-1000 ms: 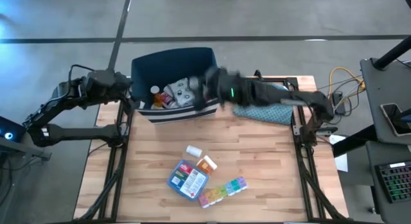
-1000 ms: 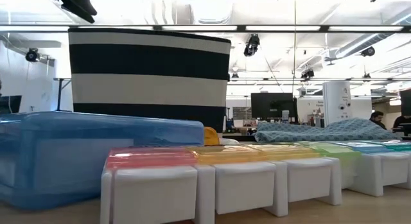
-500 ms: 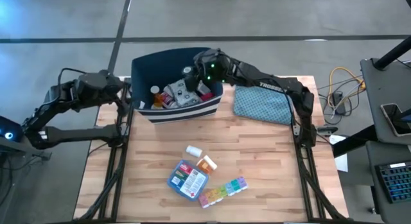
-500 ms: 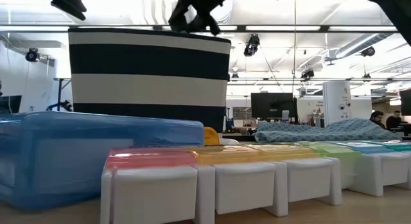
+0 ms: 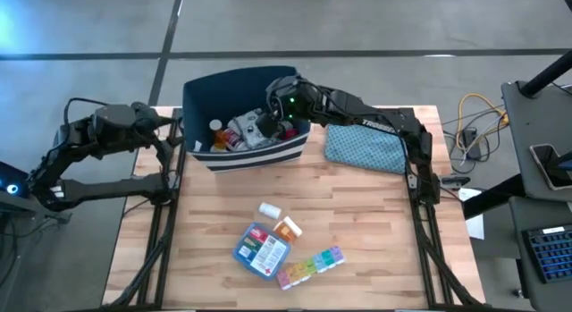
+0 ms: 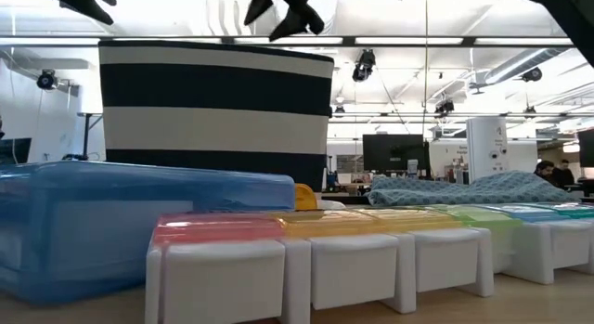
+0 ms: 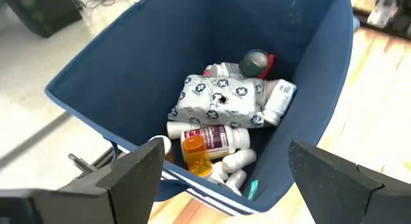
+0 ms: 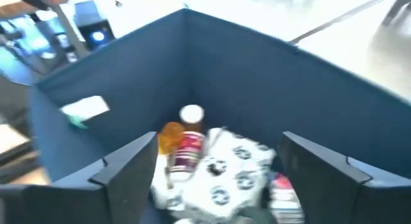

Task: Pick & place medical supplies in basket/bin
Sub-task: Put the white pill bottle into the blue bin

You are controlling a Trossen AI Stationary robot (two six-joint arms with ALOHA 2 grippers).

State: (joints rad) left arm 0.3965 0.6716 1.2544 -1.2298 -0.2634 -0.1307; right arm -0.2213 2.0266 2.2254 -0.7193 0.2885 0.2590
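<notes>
The large dark navy soft-sided bin [image 5: 243, 115] sits at the far edge of the wooden table [image 5: 357, 249], left of centre, already holding a white patterned wipes packet [image 7: 218, 101], an orange pill bottle [image 7: 196, 152] and several white bottles. Above its right side hangs the right gripper [image 5: 273, 111], fingers spread and nothing between them. Half a second ago it was higher over the bin; a second ago the arm was sweeping in from the right. That suggests a supply has just been dropped, though which one I cannot tell.

Four supplies remain on the near table: a small white pill bottle [image 5: 269, 209], a white-capped orange bottle [image 5: 288, 228], a blue first-aid pouch [image 5: 261, 251] and a rainbow pill organizer [image 5: 309, 265].

The left gripper [image 5: 165, 124], spread and empty, has drawn back to the table's far left corner.

The wrist views and the high view show the bin's contents; the low view shows only its striped outer wall, with the pouch and organizer looming close.
</notes>
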